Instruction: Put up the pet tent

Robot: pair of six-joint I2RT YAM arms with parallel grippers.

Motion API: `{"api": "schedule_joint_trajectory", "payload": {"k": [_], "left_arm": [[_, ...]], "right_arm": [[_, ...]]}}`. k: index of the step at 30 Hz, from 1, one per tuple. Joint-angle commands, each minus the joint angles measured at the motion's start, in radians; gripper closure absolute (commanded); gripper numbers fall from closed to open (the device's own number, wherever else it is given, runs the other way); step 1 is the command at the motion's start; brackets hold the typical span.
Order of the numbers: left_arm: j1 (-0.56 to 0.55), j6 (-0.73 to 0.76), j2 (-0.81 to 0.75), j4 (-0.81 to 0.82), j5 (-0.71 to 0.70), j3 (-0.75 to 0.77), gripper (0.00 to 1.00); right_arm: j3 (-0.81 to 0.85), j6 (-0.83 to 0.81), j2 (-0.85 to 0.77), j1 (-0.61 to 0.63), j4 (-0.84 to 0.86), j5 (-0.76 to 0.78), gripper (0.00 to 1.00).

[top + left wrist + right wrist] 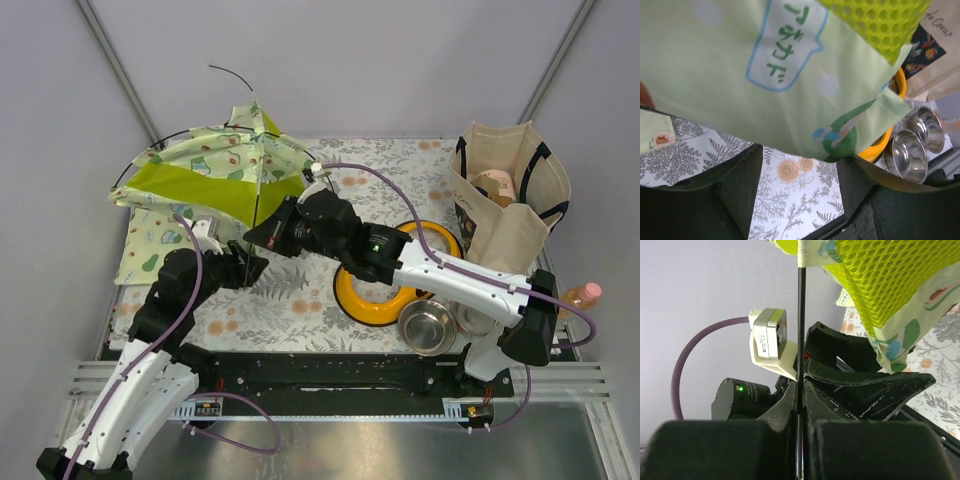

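Note:
The pet tent (215, 175), avocado-print fabric with lime-green panels, is held up off the table at the back left, and thin black poles arc out of it. One straight black pole (258, 200) drops from its peak. My right gripper (256, 236) is shut on that pole's lower end; the right wrist view shows the pole (800, 315) pinched between the closed fingers (790, 400). My left gripper (250, 268) sits just below and to the front, under the tent's hanging corner (855, 130). Its jaws stand open, with only the floral cloth visible between them.
A flat avocado-print mat (150, 245) lies under the tent at the left. An orange feeder ring (365, 305) and steel bowls (428, 327) sit in the middle and to the right. A canvas tote bag (505, 200) stands at the back right, with a bottle (580, 295) near the right edge.

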Motion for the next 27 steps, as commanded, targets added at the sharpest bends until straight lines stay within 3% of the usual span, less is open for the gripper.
{"api": "schedule_joint_trajectory", "payload": {"k": [1, 8, 13, 16, 20, 27], "left_arm": [[-0.007, -0.019, -0.027, 0.141, -0.075, -0.025, 0.4], [-0.007, -0.013, -0.116, 0.203, -0.112, -0.075, 0.53], [-0.007, 0.005, -0.081, 0.2, -0.112, -0.066, 0.86], [-0.007, 0.017, -0.075, 0.192, -0.103, -0.059, 1.0], [-0.007, 0.034, -0.095, 0.161, -0.065, -0.049, 1.0], [-0.006, 0.053, -0.148, 0.057, 0.069, -0.031, 1.0]], "right_arm": [[0.01, 0.02, 0.04, -0.011, 0.139, 0.008, 1.0], [-0.024, 0.041, 0.055, -0.011, 0.184, -0.027, 1.0], [-0.013, 0.034, 0.066, -0.011, 0.188, -0.026, 1.0], [-0.015, 0.011, 0.065, -0.011, 0.184, -0.007, 1.0], [-0.024, -0.075, 0.059, -0.011, 0.197, 0.04, 1.0], [-0.121, -0.272, 0.037, -0.019, 0.432, 0.129, 1.0]]}}
